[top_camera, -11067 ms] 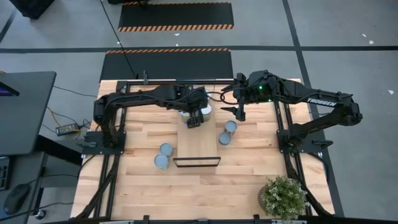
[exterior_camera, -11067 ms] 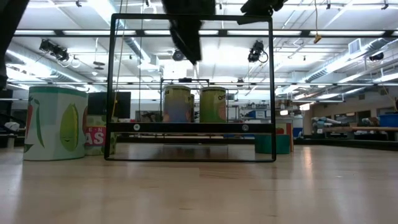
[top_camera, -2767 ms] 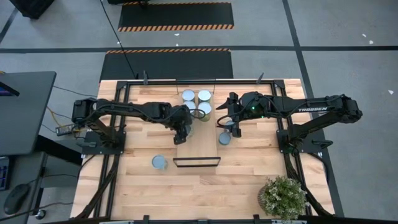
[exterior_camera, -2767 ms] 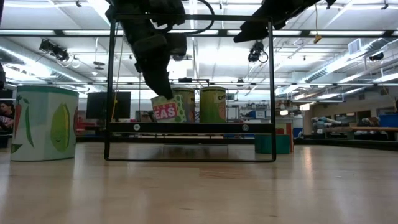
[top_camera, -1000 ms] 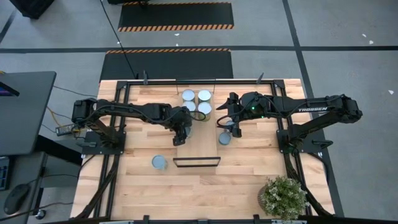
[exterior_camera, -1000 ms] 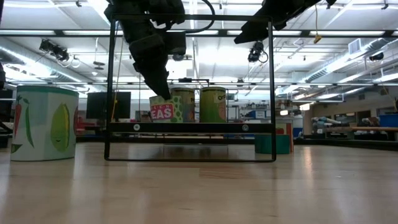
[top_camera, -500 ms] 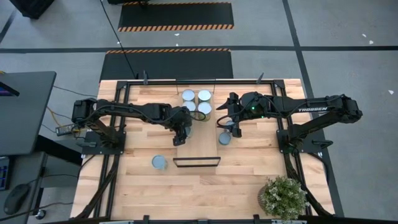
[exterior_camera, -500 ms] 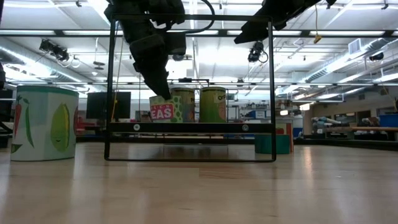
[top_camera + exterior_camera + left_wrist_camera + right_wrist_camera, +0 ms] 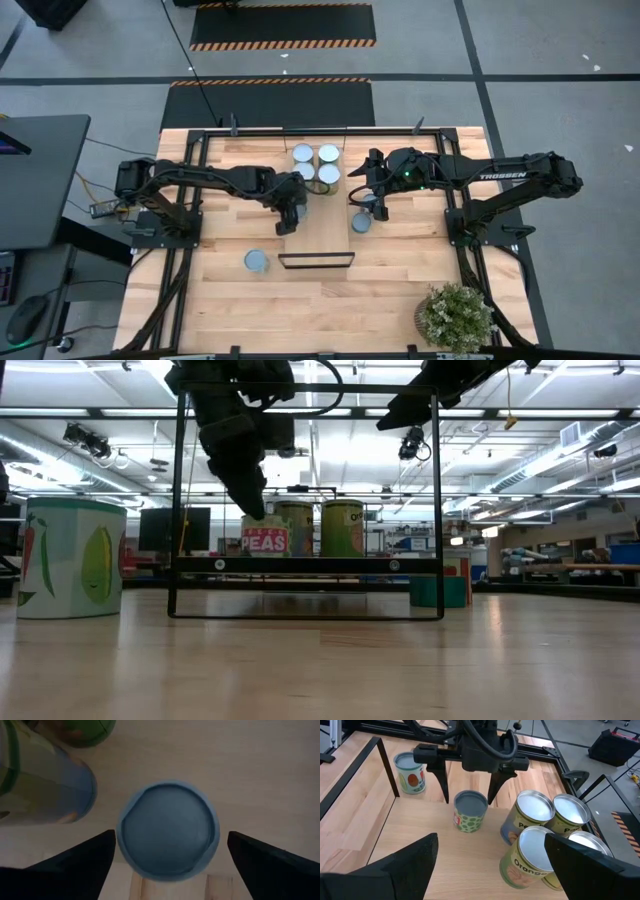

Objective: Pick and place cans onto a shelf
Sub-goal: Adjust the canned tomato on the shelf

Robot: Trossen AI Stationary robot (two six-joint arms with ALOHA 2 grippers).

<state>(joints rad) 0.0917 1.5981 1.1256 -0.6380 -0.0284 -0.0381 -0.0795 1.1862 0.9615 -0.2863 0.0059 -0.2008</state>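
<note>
The shelf [image 9: 322,232] is a light-wood board with a black lip at its near end. Four cans [image 9: 328,154] stand bunched on its far end. A fifth, green-spotted can [image 9: 470,810] stands upright on its base near the shelf's left edge, its label reading PEAS in the low view [image 9: 266,541]. My left gripper [image 9: 171,840] is open just above this can, one finger on either side, with small gaps showing. My right gripper [image 9: 372,201] is open and empty above the table, right of the shelf, near a can [image 9: 362,222] on the tabletop.
Another can [image 9: 257,261] stands on the tabletop left of the shelf's near end and looms large in the low view [image 9: 75,557]. A potted plant [image 9: 455,316] sits at the near right corner. Black frame rails [image 9: 455,205] run along the table's sides.
My left gripper has come down and toward the table's near edge, and is now at the PEAS can. The can stays upright on the shelf, and its whole label now shows in the low view. My right arm has come down and then kept still.
</note>
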